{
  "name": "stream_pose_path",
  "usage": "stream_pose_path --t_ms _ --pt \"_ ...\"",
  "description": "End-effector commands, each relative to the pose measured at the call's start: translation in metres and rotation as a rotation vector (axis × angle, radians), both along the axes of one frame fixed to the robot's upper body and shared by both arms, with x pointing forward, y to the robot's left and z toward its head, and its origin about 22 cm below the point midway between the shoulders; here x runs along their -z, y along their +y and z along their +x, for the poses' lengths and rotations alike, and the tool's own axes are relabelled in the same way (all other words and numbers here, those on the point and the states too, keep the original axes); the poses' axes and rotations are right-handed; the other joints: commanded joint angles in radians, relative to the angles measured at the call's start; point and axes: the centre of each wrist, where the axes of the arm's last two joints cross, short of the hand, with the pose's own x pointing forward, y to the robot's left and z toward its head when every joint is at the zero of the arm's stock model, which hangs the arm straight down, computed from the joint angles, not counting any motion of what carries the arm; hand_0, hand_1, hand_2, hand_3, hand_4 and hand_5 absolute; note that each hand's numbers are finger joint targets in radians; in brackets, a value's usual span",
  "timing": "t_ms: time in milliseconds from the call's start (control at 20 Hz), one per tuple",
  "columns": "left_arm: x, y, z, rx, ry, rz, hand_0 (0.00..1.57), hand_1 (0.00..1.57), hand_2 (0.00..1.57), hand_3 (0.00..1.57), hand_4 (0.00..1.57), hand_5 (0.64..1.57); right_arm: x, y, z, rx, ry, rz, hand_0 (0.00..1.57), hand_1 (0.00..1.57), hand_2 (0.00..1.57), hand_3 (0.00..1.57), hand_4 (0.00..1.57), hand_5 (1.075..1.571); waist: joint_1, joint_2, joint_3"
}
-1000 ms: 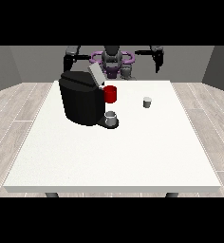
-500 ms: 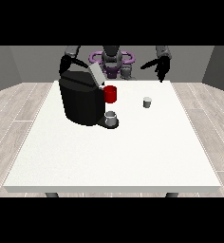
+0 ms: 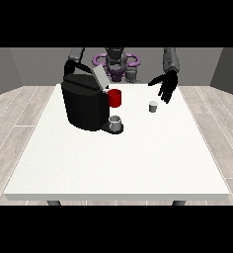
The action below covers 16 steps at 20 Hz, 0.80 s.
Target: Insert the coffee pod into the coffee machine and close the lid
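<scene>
The coffee machine (image 3: 85, 106) hides the robot hand at the view's left.

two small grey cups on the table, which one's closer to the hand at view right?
The coffee pod standing alone on the table, just below the hand at the view's right. The other grey cup sits on the coffee machine base, further off.

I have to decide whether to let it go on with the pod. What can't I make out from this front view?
- Robot hand at the view's left: hidden behind the coffee machine.
- Pod slot under the raised lid: opens upward, inside too small to make out.
- Coffee pod: too small to read its orientation.
- Robot hand at the view's right: fingers spread, height above the table unclear.
</scene>
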Motion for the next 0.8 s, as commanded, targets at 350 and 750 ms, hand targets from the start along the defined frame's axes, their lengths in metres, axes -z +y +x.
stream_pose_path --t_ms 350,750 --pt "0.010 0.003 0.031 -0.005 0.019 0.148 0.00 0.00 0.29 0.00 0.00 1.571 0.006 0.006 0.017 -0.003 0.005 0.020 0.00 0.00 0.00 0.00 0.00 1.571 0.008 0.081 0.0001" --pt "0.019 -0.040 0.045 0.037 -0.091 0.298 0.89 0.89 0.96 0.82 0.38 1.571 0.009 0.016 0.035 -0.004 0.062 0.002 0.00 0.00 0.00 0.00 0.00 1.571 0.043 0.057 0.0002"
